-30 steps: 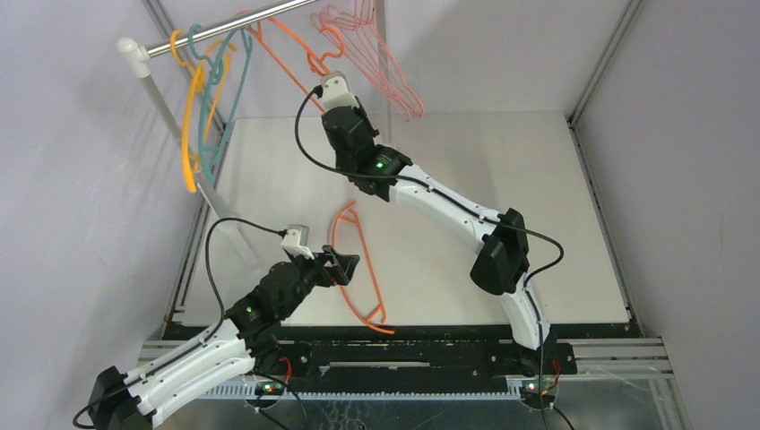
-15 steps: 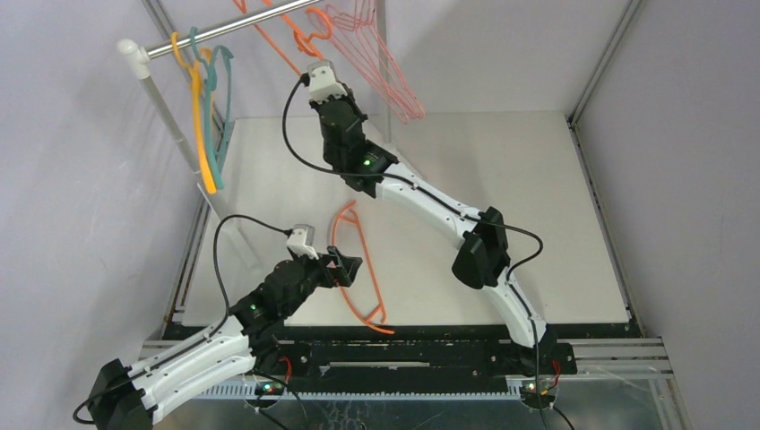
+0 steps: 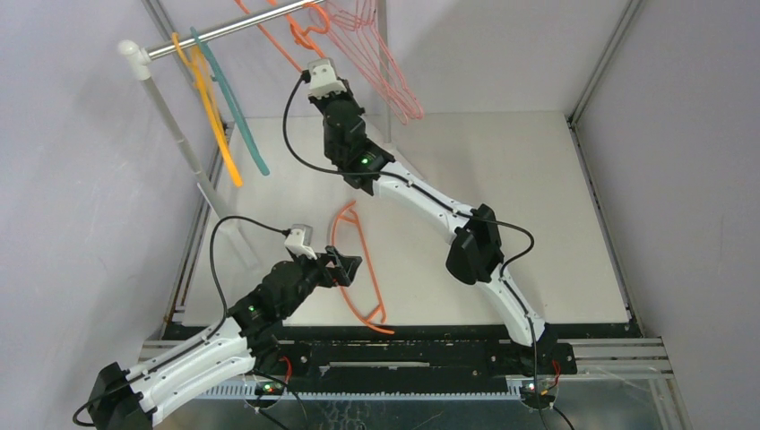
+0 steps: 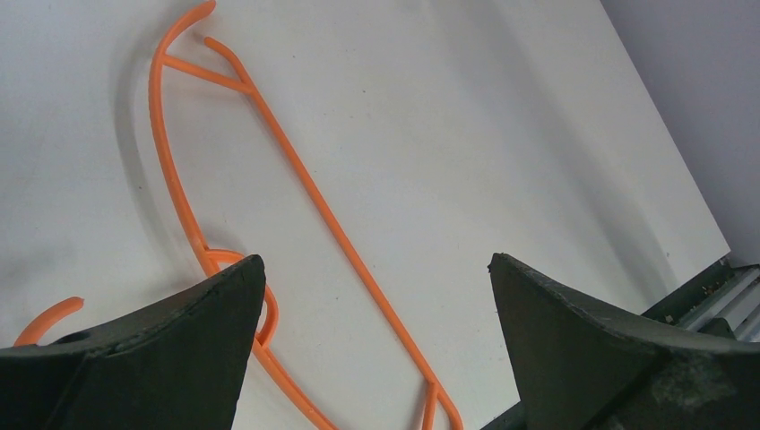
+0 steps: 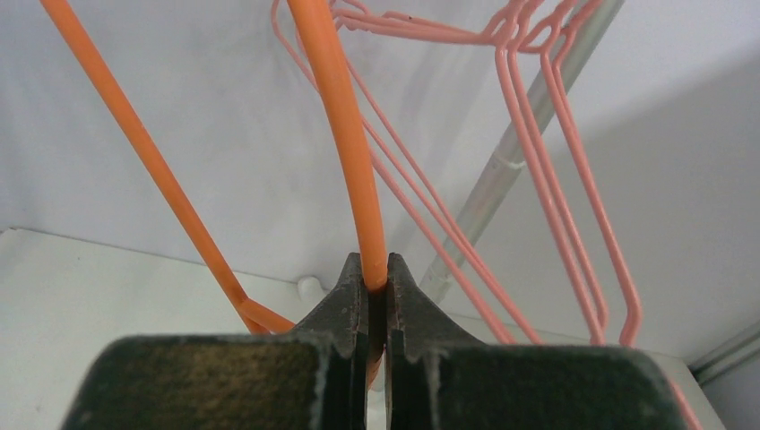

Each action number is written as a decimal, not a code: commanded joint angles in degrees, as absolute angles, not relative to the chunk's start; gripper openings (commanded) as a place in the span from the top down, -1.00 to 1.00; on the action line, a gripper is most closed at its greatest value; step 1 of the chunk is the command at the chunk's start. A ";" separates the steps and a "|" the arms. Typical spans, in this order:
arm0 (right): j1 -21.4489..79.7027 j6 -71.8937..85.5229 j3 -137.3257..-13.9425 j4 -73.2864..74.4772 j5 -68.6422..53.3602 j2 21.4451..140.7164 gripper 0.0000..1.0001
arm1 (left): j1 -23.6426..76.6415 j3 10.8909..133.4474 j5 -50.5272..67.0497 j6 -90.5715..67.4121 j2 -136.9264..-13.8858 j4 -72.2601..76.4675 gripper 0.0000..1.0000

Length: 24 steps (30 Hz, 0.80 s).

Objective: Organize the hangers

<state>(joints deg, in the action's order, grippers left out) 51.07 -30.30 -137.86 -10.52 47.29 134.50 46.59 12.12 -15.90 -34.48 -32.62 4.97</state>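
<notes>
My right gripper (image 5: 375, 269) is shut on a bright orange hanger (image 5: 341, 134), held up at the silver rail (image 3: 242, 27); it shows in the top view (image 3: 287, 40) just above that gripper (image 3: 315, 64). Several pale pink hangers (image 3: 381, 63) hang to its right, also in the right wrist view (image 5: 556, 134). A yellow-orange hanger (image 3: 215, 112) and a teal hanger (image 3: 237, 107) hang at the rail's left end, swung out. Another bright orange hanger (image 3: 351, 269) lies flat on the table; my open, empty left gripper (image 3: 345, 267) hovers over it (image 4: 305, 188).
The rail stands on a white post (image 3: 170, 116) at the back left. The white tabletop (image 3: 502, 179) is walled by grey panels with metal frame bars (image 3: 600, 63) on both sides. A black rail (image 3: 412, 336) runs along the near edge.
My right gripper has lifted the orange hanger up toward the rail and a little left. The yellow-orange and teal hangers have swung out to the right. The left arm has barely moved.
</notes>
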 commanded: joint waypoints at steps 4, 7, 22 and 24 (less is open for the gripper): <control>50.46 -27.36 -145.67 -13.99 40.04 136.26 1.00 | 46.43 13.01 -15.74 -33.92 -32.52 6.19 -0.99; 50.12 -25.63 -146.79 -12.88 36.05 137.01 1.00 | 46.41 13.09 -15.78 -33.71 -32.14 5.92 -0.99; 47.92 -18.54 -150.57 -8.68 23.82 140.26 0.71 | 46.41 13.55 -16.35 -33.89 -31.87 5.13 -0.99; 47.45 -17.38 -150.99 -7.87 23.34 140.87 0.70 | 46.41 13.32 -16.45 -33.99 -31.89 5.34 -0.99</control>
